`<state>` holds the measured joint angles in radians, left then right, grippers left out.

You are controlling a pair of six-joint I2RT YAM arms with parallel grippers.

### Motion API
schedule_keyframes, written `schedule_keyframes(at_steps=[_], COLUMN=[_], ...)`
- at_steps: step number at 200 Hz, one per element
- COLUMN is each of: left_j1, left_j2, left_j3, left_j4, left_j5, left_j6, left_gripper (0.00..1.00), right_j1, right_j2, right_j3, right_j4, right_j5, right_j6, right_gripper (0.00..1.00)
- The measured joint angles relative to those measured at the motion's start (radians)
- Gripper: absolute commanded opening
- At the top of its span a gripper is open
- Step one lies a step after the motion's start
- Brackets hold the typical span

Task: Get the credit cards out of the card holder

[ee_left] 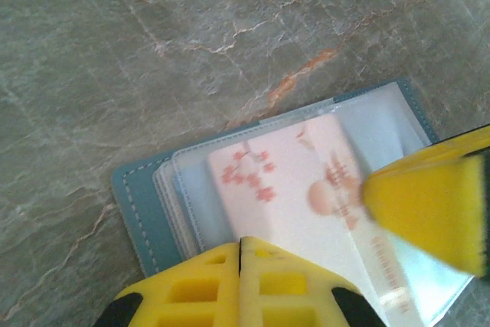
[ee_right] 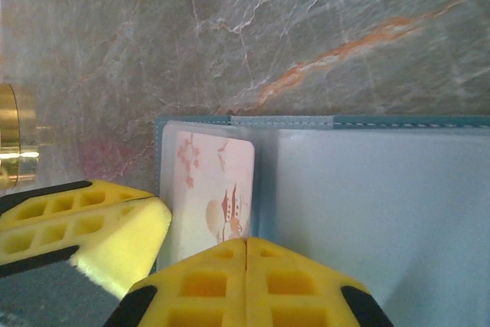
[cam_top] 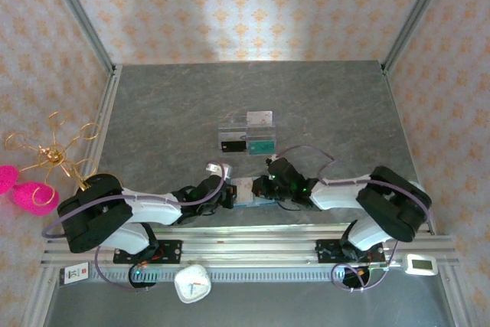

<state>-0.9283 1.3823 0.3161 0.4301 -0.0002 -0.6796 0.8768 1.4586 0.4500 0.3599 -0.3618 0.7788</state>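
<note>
Your left tool (ee_left: 240, 249) and right tool (ee_right: 246, 244) are both closed tight over the open teal-blue folding card holder (ee_left: 136, 198).

In the left wrist view we lose the near end of the card holder (ee_left: 145, 204) under the left fingers (ee_left: 199, 289) and past the bottom edge, and the blossom-printed card (ee_left: 276, 181) in its sleeve runs under them too. The right fingers (ee_left: 436, 212) there are blurred and cut by the right edge. On the right wrist view a brass-coloured thing (ee_right: 9, 135) is clipped at the left edge; we can't tell what it is.
</note>
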Motion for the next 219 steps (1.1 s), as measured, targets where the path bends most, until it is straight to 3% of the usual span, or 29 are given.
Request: schedule_keyframes(at_steps=[70,155,183,219], left_j1=[-0.006,-0.034,-0.034,-0.034], left_j2=[-0.085,0.064,0.069,0.103], left_j3=[0.023,0.095,0.095,0.095], left_j4=[-0.087,-0.072,-0.067,-0.013], left_j5=[0.018,0.004,0.002,0.011], left_j6=[0.027,0.034,0.034,0.034], left_gripper=[0.0,0.0,0.0,0.0], right_j1=[0.0,0.0,0.0,0.001], right_j2=[-0.055,-0.04,-0.026,-0.005], right_j3=[-0.021,-0.034,-0.047,-0.047], right_j4=[-0.035,-0.029,-0.014,0.05], right_j5=[0.029,0.029,0.027,0.003], right_j6=[0.003,0.004,0.006,0.011], right_gripper=[0.0,0.0,0.18,0.24])
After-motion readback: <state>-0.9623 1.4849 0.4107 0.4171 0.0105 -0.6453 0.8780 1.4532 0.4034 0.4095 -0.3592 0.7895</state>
